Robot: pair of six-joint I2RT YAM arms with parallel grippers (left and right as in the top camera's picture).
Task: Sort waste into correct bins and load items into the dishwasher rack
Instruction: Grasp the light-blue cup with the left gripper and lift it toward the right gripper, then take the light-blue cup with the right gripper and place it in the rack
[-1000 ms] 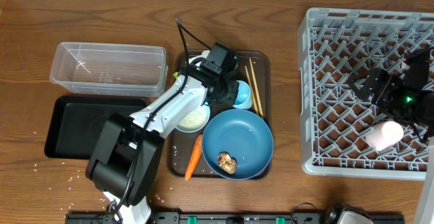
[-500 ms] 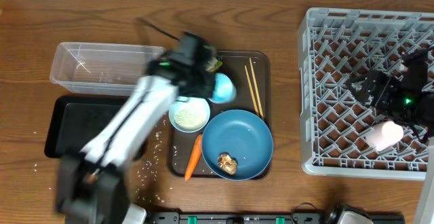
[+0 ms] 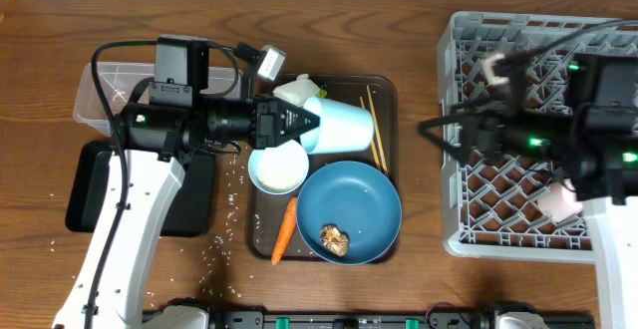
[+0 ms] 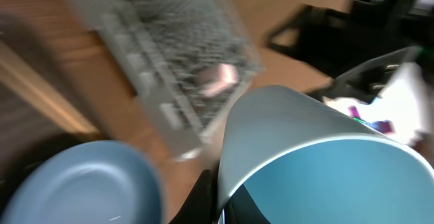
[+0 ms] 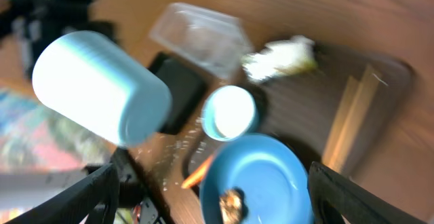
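Pinkish cup (image 3: 554,203) in rack (image 3: 518,250). Left gripper (image 3: 304,125) clenched on light-blue cup (image 3: 344,127); right gripper (image 5: 213,176) released. Wrapper (image 3: 292,90), carrot (image 3: 284,229), scrap (image 3: 333,237), dish (image 3: 349,201), bowl (image 3: 278,167), chopsticks (image 3: 378,152) pending.

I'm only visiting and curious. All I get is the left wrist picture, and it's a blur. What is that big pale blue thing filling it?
Observer: A light-blue cup, on its side, pinched by the left end effector over the brown tray.
Operator: Is the blue dish clean?
Observer: No, a brown food scrap sits in the blue dish.
Operator: Anything else there?
Observer: An orange carrot lies beside the dish.
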